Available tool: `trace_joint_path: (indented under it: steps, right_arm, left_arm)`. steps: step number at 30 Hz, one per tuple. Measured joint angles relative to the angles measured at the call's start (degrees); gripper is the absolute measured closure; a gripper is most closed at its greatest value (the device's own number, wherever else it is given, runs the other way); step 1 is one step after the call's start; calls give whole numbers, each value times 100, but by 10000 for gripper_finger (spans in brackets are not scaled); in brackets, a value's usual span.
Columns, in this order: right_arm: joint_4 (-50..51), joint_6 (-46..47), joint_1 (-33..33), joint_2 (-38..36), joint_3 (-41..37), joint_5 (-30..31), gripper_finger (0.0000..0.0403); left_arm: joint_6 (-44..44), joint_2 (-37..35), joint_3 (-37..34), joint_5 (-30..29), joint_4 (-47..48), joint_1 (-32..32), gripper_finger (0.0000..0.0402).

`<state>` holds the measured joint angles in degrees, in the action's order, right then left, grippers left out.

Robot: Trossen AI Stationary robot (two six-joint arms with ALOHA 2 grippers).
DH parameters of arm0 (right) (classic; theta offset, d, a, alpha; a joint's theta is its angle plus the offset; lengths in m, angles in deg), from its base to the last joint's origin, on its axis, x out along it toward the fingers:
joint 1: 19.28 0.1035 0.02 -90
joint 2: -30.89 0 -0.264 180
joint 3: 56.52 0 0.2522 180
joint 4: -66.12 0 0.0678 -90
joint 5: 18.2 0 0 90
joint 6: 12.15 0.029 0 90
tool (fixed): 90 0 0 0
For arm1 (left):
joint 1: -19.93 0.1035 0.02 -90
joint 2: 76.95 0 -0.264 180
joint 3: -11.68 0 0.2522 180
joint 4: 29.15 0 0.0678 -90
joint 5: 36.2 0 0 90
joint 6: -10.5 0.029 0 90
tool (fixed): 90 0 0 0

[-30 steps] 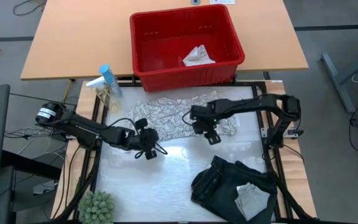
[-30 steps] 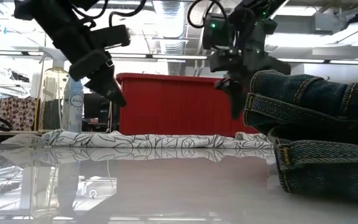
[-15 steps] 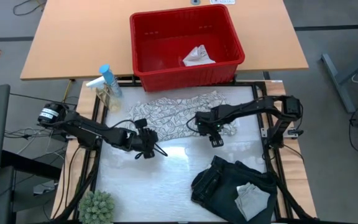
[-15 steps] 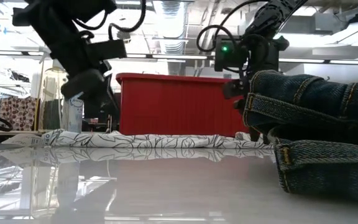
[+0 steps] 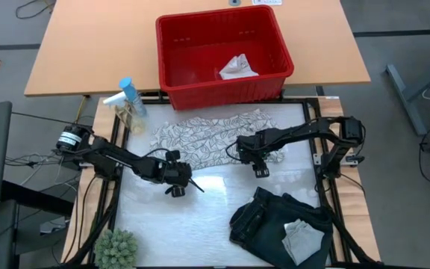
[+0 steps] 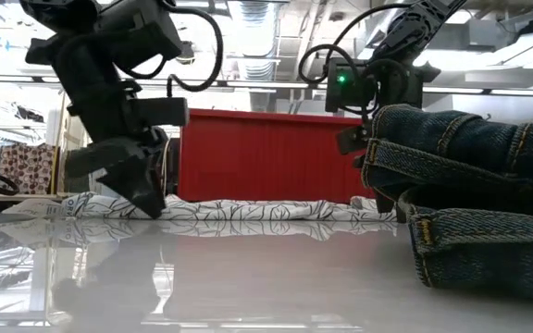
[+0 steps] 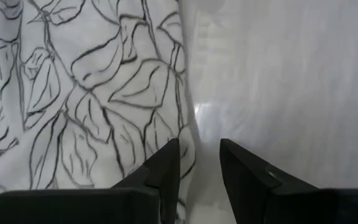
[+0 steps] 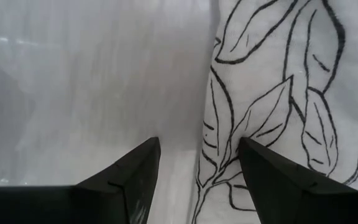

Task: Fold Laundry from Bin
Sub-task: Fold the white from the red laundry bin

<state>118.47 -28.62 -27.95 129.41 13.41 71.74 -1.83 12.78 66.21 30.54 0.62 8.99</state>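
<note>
- Your overhead view shows what the table-level one hides: a small white cloth [image 5: 237, 67] inside the red bin [image 5: 172, 75], and another pale cloth [image 5: 302, 237] on the dark folded jeans [image 5: 263, 217], well clear of the bin.
- The leaf-patterned cloth [image 5: 207, 134] lies spread flat just in front of the bin.
- Your left gripper [image 7: 199, 163] sits at that cloth's near edge, fingers a narrow gap apart, holding nothing.
- Your right gripper [image 8: 197, 163] stands wider open (also empty), astride the cloth's edge.
- A spray bottle [image 5: 128, 101] stands beside the bin; its label can't be read.
</note>
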Motion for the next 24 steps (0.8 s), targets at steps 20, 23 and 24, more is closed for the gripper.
trace_joint_path:
  steps: [20, 23, 24]
  right_arm:
    - [18, 329, -4, 9, 0, -113, 185]
    - [7, 377, -4, 11, 0, -142, 235]
    - [-4, 429, -11, 11, 0, -150, 256]
  left_arm:
    - [-817, 16, -257, -434, 628, 40, 303]
    - [-939, 16, -257, -297, 627, 96, 326]
    - [-975, 16, -257, -265, 633, 122, 340]
